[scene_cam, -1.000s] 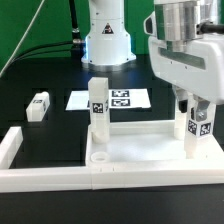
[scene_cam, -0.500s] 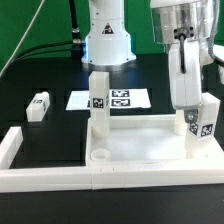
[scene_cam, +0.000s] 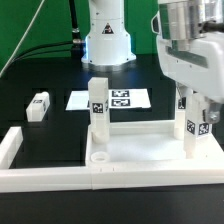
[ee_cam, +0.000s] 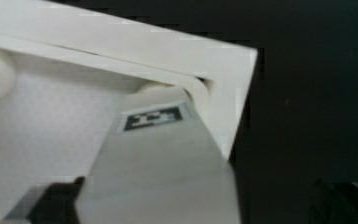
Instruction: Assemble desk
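The white desk tabletop (scene_cam: 140, 152) lies with its hollow side up on the black table, against the front border frame. Two white tagged legs stand in its far corner sockets, one on the exterior view's left (scene_cam: 98, 105) and one on its right (scene_cam: 194, 133). My gripper (scene_cam: 197, 108) hangs over a third standing leg, at the near right corner, its fingers down on either side of the leg's top. In the wrist view the leg (ee_cam: 158, 165) fills the space between the jaws of the gripper (ee_cam: 202, 200). One dark finger (ee_cam: 51, 200) sits next to the leg and the other stands well clear, so the gripper is open. A fourth leg (scene_cam: 38, 105) lies loose on the left.
The marker board (scene_cam: 112, 99) lies flat behind the tabletop. The long white border frame (scene_cam: 50, 182) runs along the front and up the left side. The robot's base (scene_cam: 106, 40) stands at the back centre.
The hand was turned about the near right leg half a second ago and has swung back to its earlier heading. Its jaws have spread apart and let go of the leg, which stays upright.
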